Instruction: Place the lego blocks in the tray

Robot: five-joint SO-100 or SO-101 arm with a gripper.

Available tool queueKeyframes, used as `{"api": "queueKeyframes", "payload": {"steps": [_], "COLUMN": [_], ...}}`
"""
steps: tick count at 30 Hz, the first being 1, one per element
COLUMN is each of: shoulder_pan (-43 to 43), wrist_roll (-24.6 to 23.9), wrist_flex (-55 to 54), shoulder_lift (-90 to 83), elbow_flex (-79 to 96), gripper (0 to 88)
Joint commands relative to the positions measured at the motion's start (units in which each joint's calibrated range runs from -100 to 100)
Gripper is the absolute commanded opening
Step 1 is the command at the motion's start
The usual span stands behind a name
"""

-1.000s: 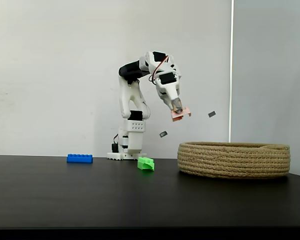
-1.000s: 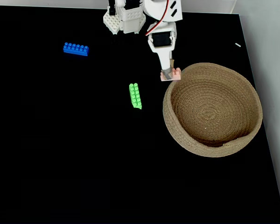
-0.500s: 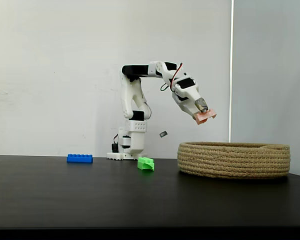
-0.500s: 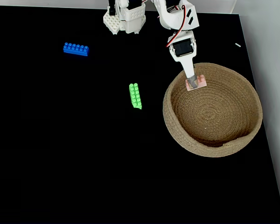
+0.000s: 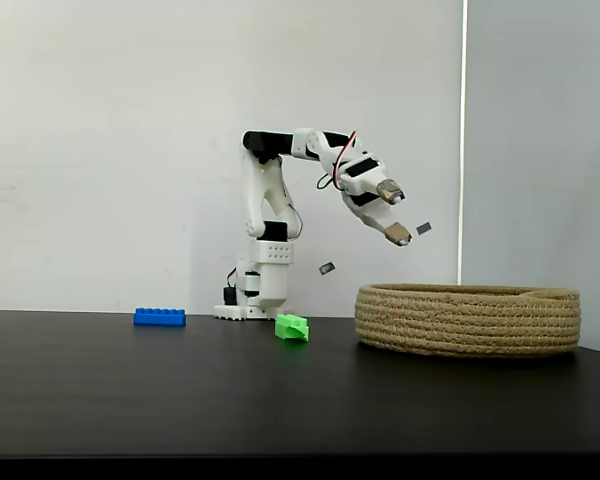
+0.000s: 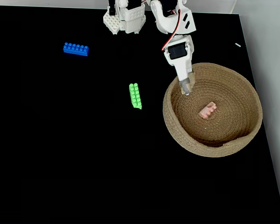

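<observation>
The pincer [image 6: 185, 87] hangs released and empty above the tray [image 6: 242, 140] rim; the pink brick [image 6: 207, 110] lies inside, just beyond its tips. Green brick [image 6: 135, 95] and blue brick [image 6: 76, 48] sit on the tabletop [image 6: 60, 154], off to its other side.

We see our arm [image 5: 280, 150] reaching right at mid-frame, its gripper [image 5: 393, 215] angled downward, jaws parted and empty.

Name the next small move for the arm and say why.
Probably swing back toward the green brick. The pink brick already lies inside the basket, and the gripper hangs open and empty above its rim. The green brick lies nearest on the table; the blue brick lies farther off.
</observation>
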Motion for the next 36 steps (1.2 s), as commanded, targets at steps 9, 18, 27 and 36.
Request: {"api": "queueKeyframes", "payload": {"steps": [9,18,27,36], "shoulder_pan": [8.08,16.98,12.69,15.00], "wrist_roll": [6.64,-6.64,-17.29,-17.53], "wrist_flex": [2.29,13.45,17.78,9.45], "shoulder_lift": [-5.74,-7.03,-11.16,-6.43], "elbow_flex": [5.28,4.64,13.95,17.50], "gripper": [32.0,34.5,32.0,32.5]}}
